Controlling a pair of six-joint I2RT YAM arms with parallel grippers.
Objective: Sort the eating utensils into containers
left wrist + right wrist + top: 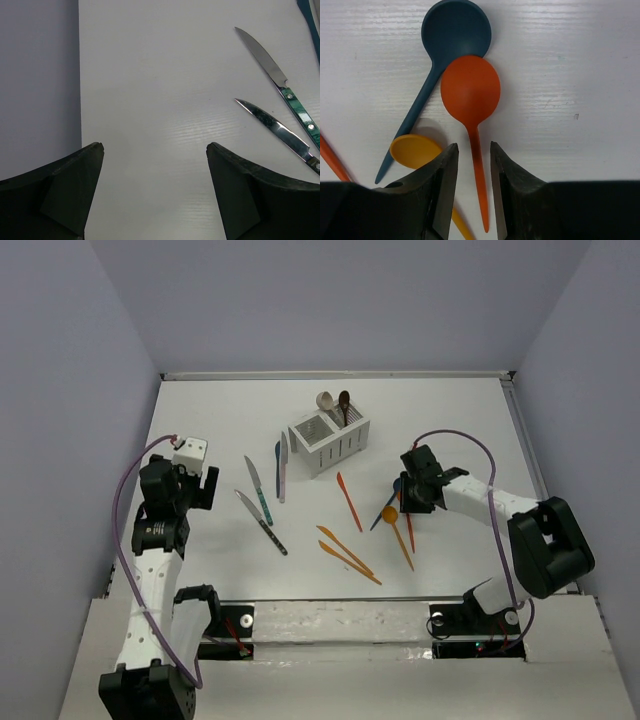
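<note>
The white slotted caddy [331, 444] stands at the table's back middle, with a beige spoon [326, 400] and a dark spoon [344, 402] upright in its far compartment. My right gripper [411, 500] is low over a cluster of spoons. In the right wrist view its jaws [472, 146] are narrowly open and straddle the handle of an orange spoon [470, 92], with a small gap on each side. A dark blue spoon [455, 30] and a yellow-orange spoon [415, 150] lie beside it. My left gripper [196, 482] is open and empty [155, 147] over bare table.
Two metal knives lie right of my left gripper, one teal-handled [272, 70] and one black-handled [276, 128]. Blue and grey utensils [281, 466] lie left of the caddy. Orange knives [347, 551] and another [348, 500] lie mid-table. Grey walls enclose the table.
</note>
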